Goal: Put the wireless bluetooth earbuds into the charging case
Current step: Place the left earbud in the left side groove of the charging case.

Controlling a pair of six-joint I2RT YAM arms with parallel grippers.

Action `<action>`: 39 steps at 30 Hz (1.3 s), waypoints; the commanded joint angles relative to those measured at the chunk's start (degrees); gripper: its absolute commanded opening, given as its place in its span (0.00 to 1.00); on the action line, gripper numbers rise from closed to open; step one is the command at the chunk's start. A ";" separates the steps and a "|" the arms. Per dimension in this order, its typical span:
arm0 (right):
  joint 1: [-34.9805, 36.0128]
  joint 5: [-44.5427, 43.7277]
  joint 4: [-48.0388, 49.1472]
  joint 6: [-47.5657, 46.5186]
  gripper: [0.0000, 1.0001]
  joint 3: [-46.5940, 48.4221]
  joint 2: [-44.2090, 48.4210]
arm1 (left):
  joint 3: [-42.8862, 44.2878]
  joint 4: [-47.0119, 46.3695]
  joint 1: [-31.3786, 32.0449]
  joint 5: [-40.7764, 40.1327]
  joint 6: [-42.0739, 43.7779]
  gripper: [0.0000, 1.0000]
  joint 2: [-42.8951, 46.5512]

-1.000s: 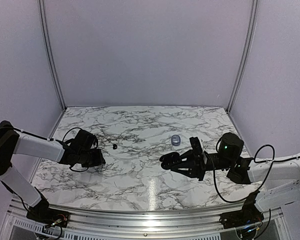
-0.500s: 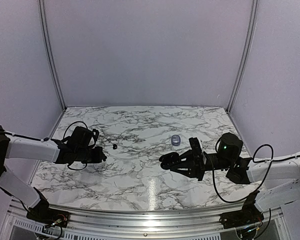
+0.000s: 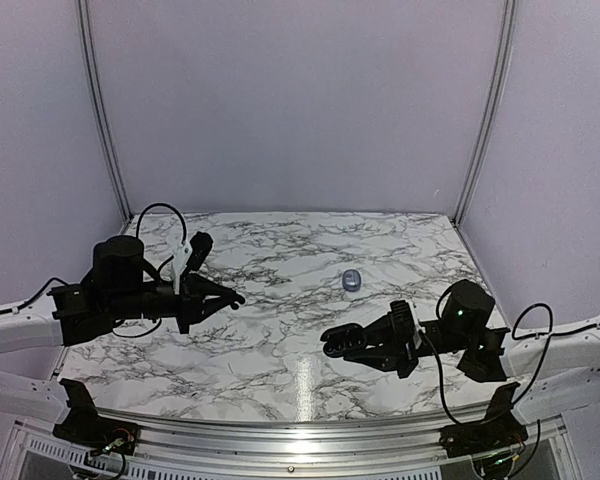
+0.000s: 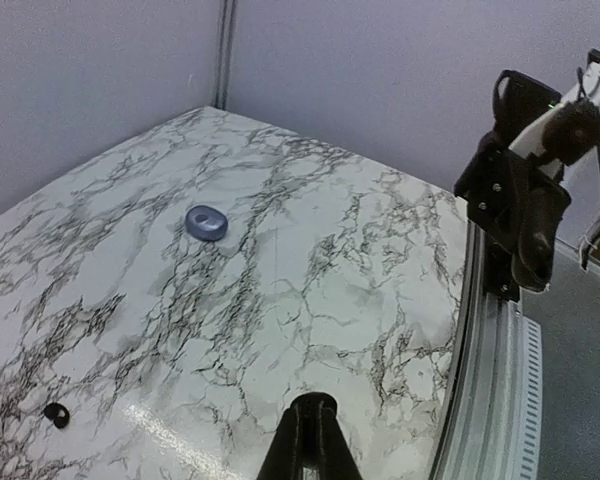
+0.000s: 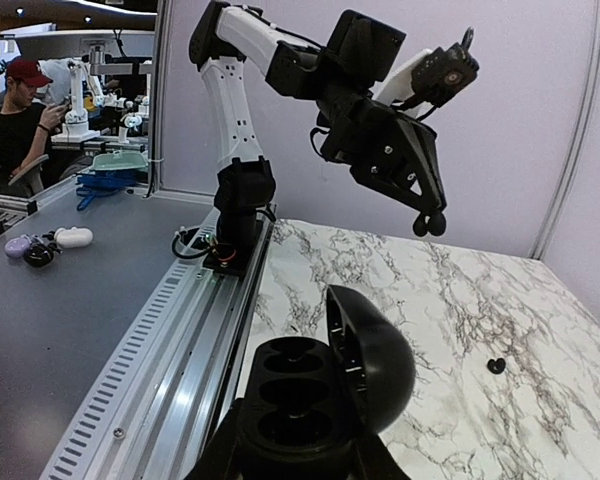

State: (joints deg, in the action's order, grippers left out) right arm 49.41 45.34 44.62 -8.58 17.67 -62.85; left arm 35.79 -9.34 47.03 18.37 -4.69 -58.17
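Observation:
My right gripper (image 3: 342, 340) is shut on an open black charging case (image 5: 300, 395). The lid (image 5: 375, 355) stands up and the sockets look empty. One tiny black earbud (image 4: 56, 413) lies on the marble; it also shows in the right wrist view (image 5: 495, 365). In the top view it is hidden behind my left gripper (image 3: 232, 298). That gripper is shut on another black earbud, raised above the table, seen from the right wrist (image 5: 430, 222). Its closed fingertips (image 4: 315, 405) point over bare marble. No other earbuds show on the marble.
A closed silvery-grey oval case (image 3: 352, 280) lies mid-table toward the back; it also shows in the left wrist view (image 4: 207, 222). The marble table (image 3: 280, 380) is walled on three sides. An aluminium rail (image 5: 180, 330) runs along the near edge. The right arm's base (image 4: 520, 200) stands at that rail.
My left arm has lifted off the table and swung right, its shut gripper now over the black earbud's spot. My right gripper has drawn slightly nearer, still holding the open case.

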 commanded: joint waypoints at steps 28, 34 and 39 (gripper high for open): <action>3.28 -6.40 -0.77 -1.45 0.00 3.77 -4.07 | 21.05 2.48 24.11 -4.32 21.65 0.00 -17.01; 3.50 -5.11 1.23 -0.24 0.00 3.52 -4.78 | 22.98 1.00 24.73 -5.78 23.05 0.00 -20.26; 3.59 -4.92 1.44 0.09 0.00 3.39 -4.52 | 24.01 1.07 24.87 -6.05 24.08 0.00 -22.30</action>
State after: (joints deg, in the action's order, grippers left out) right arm 52.38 39.72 43.68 -9.78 19.51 -67.51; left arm 57.78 -7.25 71.55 13.32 17.67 -79.37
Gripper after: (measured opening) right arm 0.250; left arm 0.031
